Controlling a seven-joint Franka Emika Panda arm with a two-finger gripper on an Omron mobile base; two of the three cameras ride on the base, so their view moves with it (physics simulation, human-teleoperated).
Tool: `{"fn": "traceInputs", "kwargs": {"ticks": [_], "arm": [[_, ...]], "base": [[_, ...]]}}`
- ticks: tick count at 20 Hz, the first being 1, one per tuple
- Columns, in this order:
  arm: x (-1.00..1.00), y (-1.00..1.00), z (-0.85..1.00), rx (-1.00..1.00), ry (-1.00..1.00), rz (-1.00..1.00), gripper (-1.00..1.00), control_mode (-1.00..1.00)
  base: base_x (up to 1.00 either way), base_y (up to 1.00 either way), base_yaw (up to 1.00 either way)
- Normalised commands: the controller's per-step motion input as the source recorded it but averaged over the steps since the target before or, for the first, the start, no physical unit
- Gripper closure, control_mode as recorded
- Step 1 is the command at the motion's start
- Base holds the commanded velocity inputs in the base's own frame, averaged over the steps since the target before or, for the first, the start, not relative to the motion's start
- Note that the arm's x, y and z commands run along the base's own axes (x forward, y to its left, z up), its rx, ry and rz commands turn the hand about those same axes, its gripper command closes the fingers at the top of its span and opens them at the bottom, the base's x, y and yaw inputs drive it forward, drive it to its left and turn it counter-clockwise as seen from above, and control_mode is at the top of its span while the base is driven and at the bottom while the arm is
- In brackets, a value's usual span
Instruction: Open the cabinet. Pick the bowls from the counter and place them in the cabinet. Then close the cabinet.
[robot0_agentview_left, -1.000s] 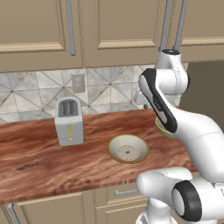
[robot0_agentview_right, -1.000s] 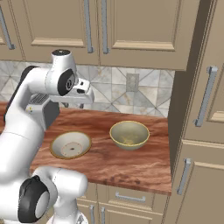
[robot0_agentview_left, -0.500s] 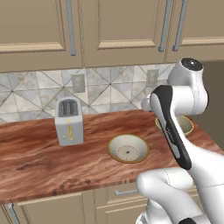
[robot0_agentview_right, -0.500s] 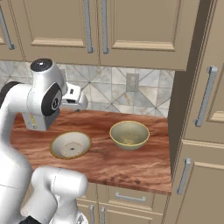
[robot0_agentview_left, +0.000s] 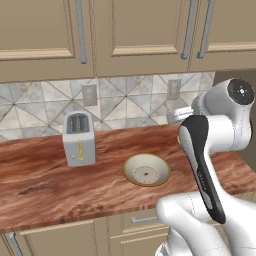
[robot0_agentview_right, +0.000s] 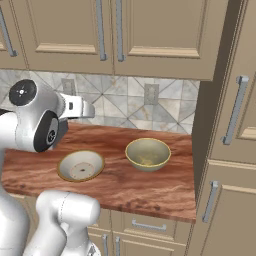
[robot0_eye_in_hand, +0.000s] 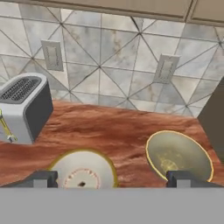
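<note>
The cabinet (robot0_agentview_left: 145, 30) (robot0_agentview_right: 115, 30) hangs above the counter (robot0_agentview_left: 50, 185) (robot0_agentview_right: 150, 185) (robot0_eye_in_hand: 113, 127) with both doors shut and its two grey bar handles side by side. The wide shallow bowl (robot0_agentview_left: 146, 170) (robot0_agentview_right: 81, 165) (robot0_eye_in_hand: 83, 170) lies near the counter's front. Right of it sits the deep bowl (robot0_agentview_right: 147, 153) (robot0_eye_in_hand: 177, 155); in the left base view the arm covers most of it. My gripper (robot0_agentview_right: 89, 110) (robot0_eye_in_hand: 110, 179) hovers open and empty over the counter, above and between the bowls, facing the tiled wall.
A silver toaster (robot0_agentview_left: 79, 139) (robot0_eye_in_hand: 24, 107) stands on the counter left of the bowls. A tall cabinet (robot0_agentview_right: 225, 125) closes off the counter's right end. Outlets (robot0_eye_in_hand: 165, 68) sit in the tiled backsplash. Drawer units run under the counter.
The arm's upper links have swung sideways and lower, and the hand has dropped a little. Both bowls lie where they were, and the cabinet doors stay shut.
</note>
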Motion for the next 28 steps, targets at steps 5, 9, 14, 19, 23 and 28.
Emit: {"fn": "traceInputs", "kwargs": {"ticks": [5,9,14,19,23,28], "arm": [[-0.08,-0.01,0.51,-0.01,-0.18,0.00,-1.00,-1.00],[0.00,-0.04,0.34,0.00,-0.13,0.00,-1.00,-1.00],[-0.01,-0.16,0.51,0.00,-0.16,0.00,-1.00,-1.00],[0.00,-0.19,0.46,0.00,-0.08,0.00,-1.00,-1.00],[-0.15,-0.25,0.43,0.00,-0.02,-0.01,-1.00,-1.00],[-0.21,-0.13,0.46,0.00,-0.01,-0.07,-1.00,-1.00]], "base": [[0.00,0.00,0.00],[0.00,0.00,0.00],[0.00,0.00,0.00],[0.00,0.00,0.00],[0.00,0.00,0.00],[0.00,0.00,0.00]]}}
